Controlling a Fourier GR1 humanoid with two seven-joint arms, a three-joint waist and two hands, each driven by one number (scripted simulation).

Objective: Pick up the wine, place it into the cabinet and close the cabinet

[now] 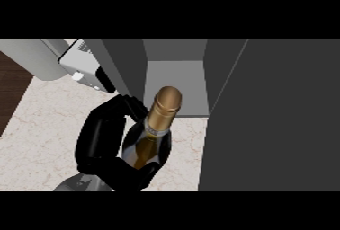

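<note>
Curled round the lower body of the wine bottle [151, 143], the robot's left hand [103, 143] wraps the dark glass from the left side and from beneath, so the fingers are closed on the bottle, not spread. Its grey forearm comes in from the lower edge of the head view. The right hand does not show at all.

The bottle is held upright or nearly so, its gold-foiled neck and cap pointing up toward the camera, and it sits above the marbled counter [46, 130], just in front of the cabinet [172, 85]. Whether its base touches the counter cannot be told, since the hand hides it. The cabinet stands open: its pale inner floor and back wall show between a dark left wall and the large dark door [272, 117], which swings out toward the near edge of the counter and fills the right side of the view. A grey and white appliance [83, 63] stands at the far left corner of the counter, beside the cabinet.

As a judgement, the pick-up looks done, with the bottle in hand and brought to the mouth of the cabinet. Left to do: carry it inside onto the cabinet floor, let go, draw the hand clear, then swing the door shut.
</note>
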